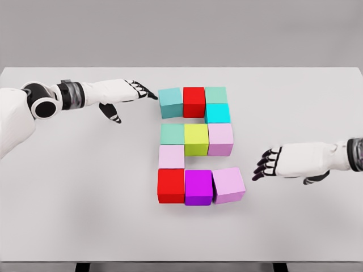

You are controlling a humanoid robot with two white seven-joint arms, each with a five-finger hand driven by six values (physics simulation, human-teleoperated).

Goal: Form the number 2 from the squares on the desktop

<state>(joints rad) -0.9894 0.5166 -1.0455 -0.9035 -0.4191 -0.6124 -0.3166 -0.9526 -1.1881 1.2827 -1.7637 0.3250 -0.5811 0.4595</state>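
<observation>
Coloured cubes (pixel 195 145) set close together mid-way on the pale grey tabletop (pixel 85 187), forming a 2, with the lower-right lilac cube (pixel 229 185) slightly skewed. Left hand (pixel 123 93) open, fingertips just beside the top-left teal cube (pixel 170 102), holding nothing. Right hand (pixel 286 161) spread, empty, right of that lilac cube.

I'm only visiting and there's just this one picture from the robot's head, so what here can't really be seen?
- Head view: whether the left hand touches the teal cube; fingertips end right at its corner.
- Right arm beyond the wrist is cut off by the right edge; the right hand shows.
- Cube faces turned away from the camera, and the table legs, cut off at the bottom edge.
</observation>
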